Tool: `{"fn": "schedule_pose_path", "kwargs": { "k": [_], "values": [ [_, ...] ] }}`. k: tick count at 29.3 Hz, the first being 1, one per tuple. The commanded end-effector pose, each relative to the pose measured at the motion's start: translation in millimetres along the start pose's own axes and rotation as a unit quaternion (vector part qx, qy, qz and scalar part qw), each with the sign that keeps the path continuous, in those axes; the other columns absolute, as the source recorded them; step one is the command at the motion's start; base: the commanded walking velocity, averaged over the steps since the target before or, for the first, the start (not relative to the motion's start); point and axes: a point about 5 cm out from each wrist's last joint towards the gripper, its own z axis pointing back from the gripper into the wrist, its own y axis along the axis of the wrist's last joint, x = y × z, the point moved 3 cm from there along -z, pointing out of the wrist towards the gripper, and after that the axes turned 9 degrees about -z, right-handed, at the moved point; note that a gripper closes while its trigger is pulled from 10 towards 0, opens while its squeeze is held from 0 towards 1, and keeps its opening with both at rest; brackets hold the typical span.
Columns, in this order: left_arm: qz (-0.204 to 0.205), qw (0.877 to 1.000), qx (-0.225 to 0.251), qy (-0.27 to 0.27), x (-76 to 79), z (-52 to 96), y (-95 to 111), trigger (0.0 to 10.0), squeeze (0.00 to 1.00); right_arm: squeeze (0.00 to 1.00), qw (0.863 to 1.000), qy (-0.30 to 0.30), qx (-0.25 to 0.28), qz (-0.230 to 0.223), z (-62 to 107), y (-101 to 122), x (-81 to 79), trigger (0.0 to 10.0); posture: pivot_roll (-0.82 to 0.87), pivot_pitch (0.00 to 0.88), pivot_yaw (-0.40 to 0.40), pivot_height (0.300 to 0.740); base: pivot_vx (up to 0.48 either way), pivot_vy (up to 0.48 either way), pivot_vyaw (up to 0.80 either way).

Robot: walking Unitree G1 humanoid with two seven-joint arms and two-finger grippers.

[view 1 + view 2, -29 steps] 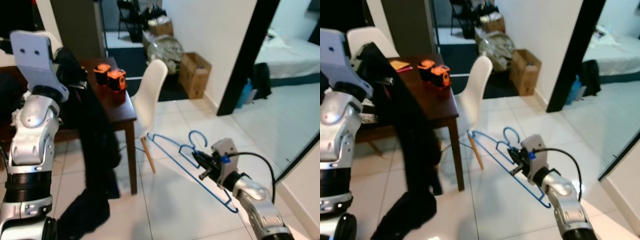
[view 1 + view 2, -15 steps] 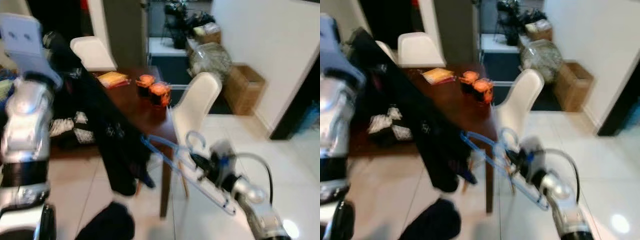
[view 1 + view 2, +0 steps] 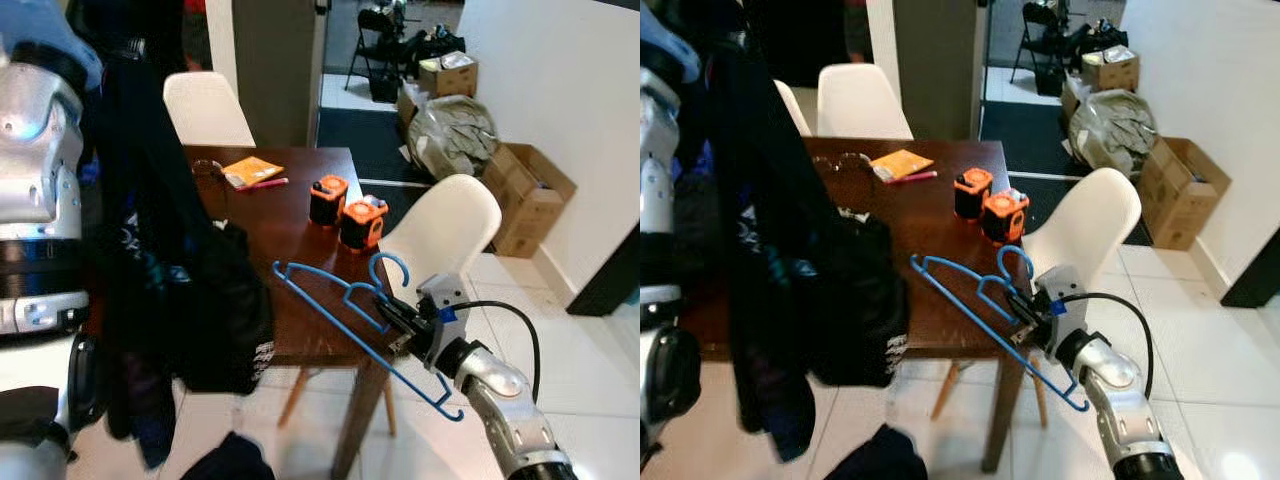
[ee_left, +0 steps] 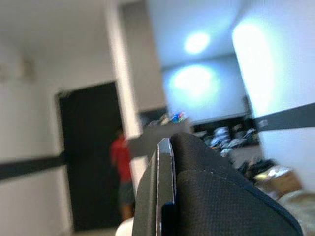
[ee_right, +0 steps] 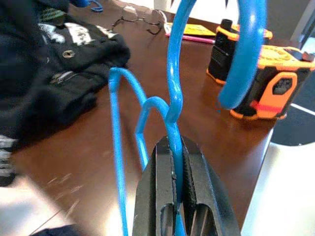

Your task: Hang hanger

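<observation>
My right gripper (image 3: 393, 318) is shut on a blue wire hanger (image 5: 171, 83), with the neck just below the hook pinched between the fingers. The hanger slants over the front right corner of a dark wooden table (image 3: 290, 245), hook uppermost. My left arm is raised at the far left, and a long black garment (image 3: 150, 250) hangs from it, clear of the floor. In the left wrist view the left gripper (image 4: 166, 206) is wrapped in the same black cloth (image 4: 216, 196).
Two orange and black tape measures (image 3: 345, 210) and a yellow pad (image 3: 250, 170) lie on the table. White chairs stand behind it (image 3: 205, 105) and at its right (image 3: 440, 230). A cardboard box (image 3: 535, 190) sits by the wall. A person in red (image 4: 120, 162) stands in a doorway.
The whole view has swung left, so the table now sits in the middle. The hanger stays in my right gripper and now hangs over the table's corner. The garment still hangs from my left arm.
</observation>
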Motion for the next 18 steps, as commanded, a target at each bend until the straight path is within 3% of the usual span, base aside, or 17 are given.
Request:
{"fn": "schedule_pose_path", "kwargs": {
  "k": [1, 5, 6, 11, 12, 13, 15, 16, 17, 18],
  "values": [
    [0.007, 0.999, 0.031, -0.007, 1.6, -5.5, 13.9, 10.0, 0.0, 0.0, 1.0, -0.015, -0.009, -0.011, 4.2, -4.5, 5.3, 10.0, 0.01, 0.0, -0.016, 0.74, 0.48, 0.0, 0.0],
    [-0.003, 0.998, 0.058, 0.0, -2.6, -15.3, 29.3, 10.0, 0.0, 0.0, 1.0, -0.016, -0.01, -0.013, 4.4, -4.6, 6.3, 10.0, 0.01, 0.0, -0.017, 0.74, 0.48, 0.0, 0.0],
    [-0.02, 0.997, 0.075, 0.027, -15.0, -21.8, 39.5, 10.0, 0.0, 0.0, 1.0, -0.018, -0.01, -0.014, 4.5, -4.7, 6.8, 10.0, 0.01, 0.0, -0.018, 0.74, 0.48, 0.0, 0.0],
    [-0.028, 0.995, 0.076, 0.05, -24.9, -23.8, 41.9, 10.0, 0.0, 0.0, 1.0, -0.02, -0.01, -0.014, 4.7, -4.7, 7.1, 10.0, 0.01, 0.0, -0.018, 0.74, 0.465, 0.0, 0.0],
    [-0.01, 0.997, 0.059, 0.042, -20.8, -22.9, 32.6, 10.0, 0.0, 0.0, 1.0, -0.02, -0.01, -0.014, 4.7, -4.6, 7.3, 10.0, 0.02, 0.0, -0.017, 0.74, 0.0, 0.0, 0.0],
    [0.011, 1.0, 0.024, 0.0, -1.7, -16.6, 12.0, 10.0, 0.0, 0.0, 1.0, -0.02, -0.011, -0.014, 4.6, -4.6, 7.3, 10.0, 0.02, 0.0, -0.018, 0.74, 0.0, 0.0, 0.0],
    [0.011, 1.0, 0.024, 0.0, -1.7, -16.6, 12.0, 10.0, 0.0, 0.0, 1.0, -0.02, -0.011, -0.014, 4.6, -4.6, 7.3, 10.0, 0.02, 0.0, -0.018, 0.74, 0.0, 0.0, 0.0],
    [0.026, 0.999, -0.008, -0.044, 19.1, -6.8, -7.9, 10.0, 0.0, 0.0, 1.0, -0.02, -0.011, -0.014, 4.7, -4.7, 7.4, 10.0, 0.02, 0.0, -0.018, 0.74, 0.0, 0.0, 0.0],
    [0.026, 0.999, -0.008, -0.044, 19.1, -6.8, -7.9, 10.0, 0.0, 0.0, 1.0, -0.02, -0.011, -0.014, 4.7, -4.7, 7.4, 10.0, 0.02, 0.0, -0.018, 0.74, 0.0, 0.0, 0.0],
    [0.043, 0.994, -0.051, -0.09, 42.3, 10.7, -33.3, 10.0, 0.0, 0.0, 1.0, -0.02, -0.011, -0.014, 5.2, -4.5, 7.5, 10.0, 0.01, 0.004, -0.02, 0.74, 0.0, 0.0, 0.0]
  ]
}}
